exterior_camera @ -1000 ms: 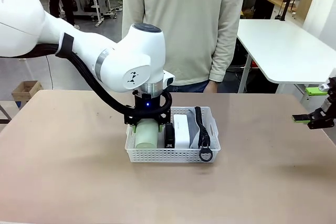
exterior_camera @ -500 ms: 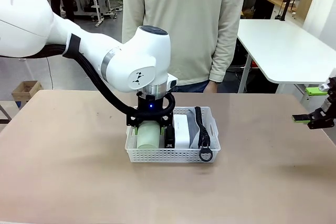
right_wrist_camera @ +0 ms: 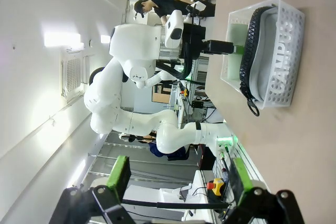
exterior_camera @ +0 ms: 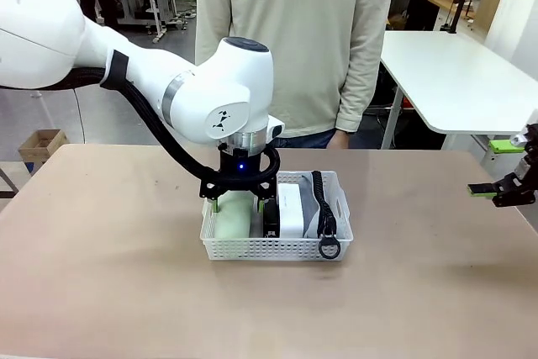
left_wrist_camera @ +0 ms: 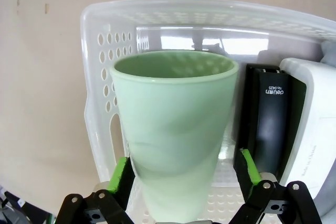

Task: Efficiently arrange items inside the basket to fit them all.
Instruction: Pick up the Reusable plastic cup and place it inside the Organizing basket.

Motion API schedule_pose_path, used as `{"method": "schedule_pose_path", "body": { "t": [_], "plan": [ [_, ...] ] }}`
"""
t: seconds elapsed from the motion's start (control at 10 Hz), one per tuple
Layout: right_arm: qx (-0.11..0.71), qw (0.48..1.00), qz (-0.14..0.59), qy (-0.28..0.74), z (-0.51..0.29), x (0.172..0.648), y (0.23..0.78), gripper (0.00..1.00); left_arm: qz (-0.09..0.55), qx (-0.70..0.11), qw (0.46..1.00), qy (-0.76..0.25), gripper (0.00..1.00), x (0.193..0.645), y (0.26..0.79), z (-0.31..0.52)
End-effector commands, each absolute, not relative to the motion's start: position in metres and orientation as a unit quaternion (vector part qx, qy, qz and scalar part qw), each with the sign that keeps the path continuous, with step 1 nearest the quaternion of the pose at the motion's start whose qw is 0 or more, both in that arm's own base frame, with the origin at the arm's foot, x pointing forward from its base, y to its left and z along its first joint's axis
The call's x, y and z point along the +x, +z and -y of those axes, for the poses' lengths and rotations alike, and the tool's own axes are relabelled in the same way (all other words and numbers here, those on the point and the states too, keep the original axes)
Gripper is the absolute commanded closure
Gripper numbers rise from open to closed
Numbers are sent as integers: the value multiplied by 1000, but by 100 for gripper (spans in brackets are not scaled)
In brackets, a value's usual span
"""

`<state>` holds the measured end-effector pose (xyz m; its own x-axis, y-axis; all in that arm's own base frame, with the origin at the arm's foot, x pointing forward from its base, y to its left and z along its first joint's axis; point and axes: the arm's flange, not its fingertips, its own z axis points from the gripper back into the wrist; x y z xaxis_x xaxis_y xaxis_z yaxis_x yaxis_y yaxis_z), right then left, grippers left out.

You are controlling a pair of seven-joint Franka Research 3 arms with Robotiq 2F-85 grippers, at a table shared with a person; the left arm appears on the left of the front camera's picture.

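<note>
one cup, stapler, box, pouch, one basket

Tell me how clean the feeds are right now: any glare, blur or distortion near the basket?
Left wrist view: sharp; a bright glare band lies across the basket's far floor behind the pale green cup, and wide-angle bowing curves the rim. Front view: evenly lit and in focus, with a soft shadow under the basket. Right wrist view: rolled sideways, with bright ceiling lights at the left side.
</note>
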<state>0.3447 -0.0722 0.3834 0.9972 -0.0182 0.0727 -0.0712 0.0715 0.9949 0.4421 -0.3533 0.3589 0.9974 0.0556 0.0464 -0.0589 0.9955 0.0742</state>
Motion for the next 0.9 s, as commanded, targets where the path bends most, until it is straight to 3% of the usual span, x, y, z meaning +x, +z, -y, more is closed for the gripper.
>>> {"method": "schedule_pose_path", "body": {
  "t": [0.0,0.4,0.8],
  "plan": [
    [684,728,37,23,73,344,386,0,34,49,997,41,0,443,361,356],
    [684,728,37,23,73,344,386,0,35,22,999,31,0,430,379,347],
    [684,728,37,23,73,344,386,0,35,-194,977,-82,0,355,461,210]
  ]
}}
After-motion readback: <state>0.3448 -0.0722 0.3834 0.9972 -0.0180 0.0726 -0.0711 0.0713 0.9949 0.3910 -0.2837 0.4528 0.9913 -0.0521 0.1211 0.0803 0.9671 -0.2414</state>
